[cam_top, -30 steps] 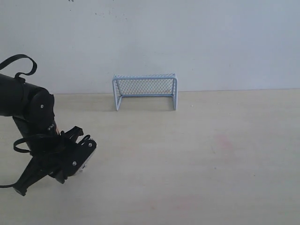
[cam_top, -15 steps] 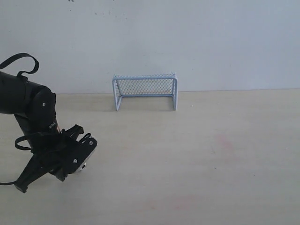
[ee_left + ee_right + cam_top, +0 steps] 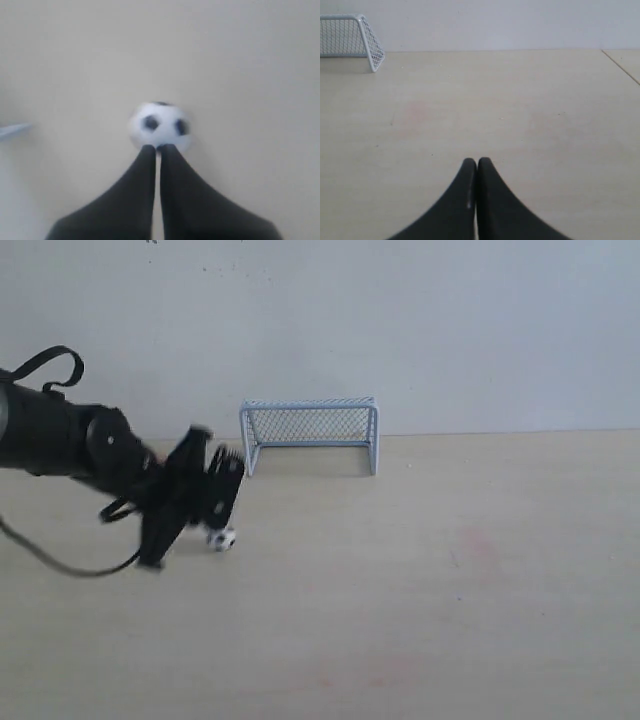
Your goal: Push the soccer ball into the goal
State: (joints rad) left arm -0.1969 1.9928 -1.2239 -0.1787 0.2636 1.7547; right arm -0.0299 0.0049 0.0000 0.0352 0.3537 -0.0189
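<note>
The soccer ball (image 3: 222, 538) (image 3: 160, 125), white with black patches, lies on the pale wooden table in front of the goal's left post. The goal (image 3: 309, 433) (image 3: 351, 38), a pale frame with pale mesh, stands at the back against the wall. My left gripper (image 3: 214, 528) (image 3: 157, 147) is shut with nothing between its fingers, and its tips touch the ball from behind. The left arm looks blurred. My right gripper (image 3: 477, 161) is shut and empty over bare table, out of the exterior view.
The table (image 3: 450, 590) meets a plain white wall behind the goal. A faint reddish stain (image 3: 478, 543) marks the wood right of centre. A seam or table edge (image 3: 621, 65) shows in the right wrist view.
The left arm has swung up and to the right, away from the front left of the table. The ball, hidden before, now shows at the fingertips, nearer the goal.
</note>
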